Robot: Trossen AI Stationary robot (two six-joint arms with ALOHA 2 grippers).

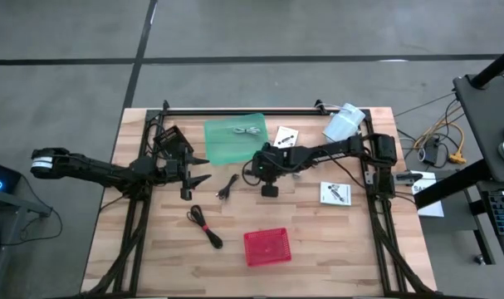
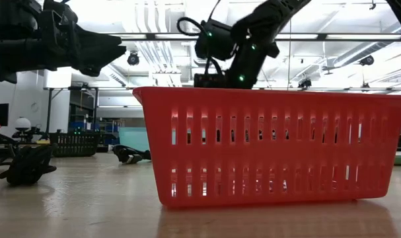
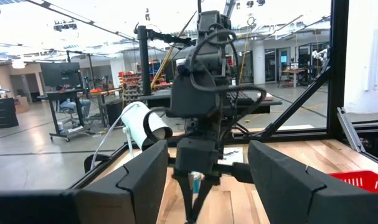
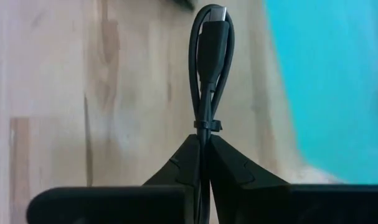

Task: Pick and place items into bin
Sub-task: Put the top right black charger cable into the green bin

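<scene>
My right gripper (image 1: pixel 269 188) hangs over the middle of the table, pointing down, shut on a thin black bundled cable (image 4: pixel 208 56) with a plug at its free end. My left gripper (image 1: pixel 206 169) hovers open to its left, facing it, holding nothing. A small black cable (image 1: pixel 227 187) lies flat on the wood between them. A longer coiled black cable (image 1: pixel 204 226) lies nearer the front. Two white cards (image 1: pixel 286 137) (image 1: pixel 335 193) rest flat on the table. The red bin (image 1: pixel 266 247) stands on the table near the front edge. My right gripper (image 4: pixel 203 138) pinches the black cable's bundle just below its small tie (image 4: pixel 205 126), between the two fingertips. The fingers come from above, pointing down, along the bundle. The looped end with the plug (image 4: pixel 212 18) sticks out past the fingertips, lifted clear of the table.
A green sheet (image 1: pixel 222 145) with a pale cable (image 1: pixel 247 129) on it lies toward the far edge. A large white cylinder (image 1: pixel 344 123) lies at the far right corner. Black frame rails run along both sides. Bare wood shows around the red bin.
</scene>
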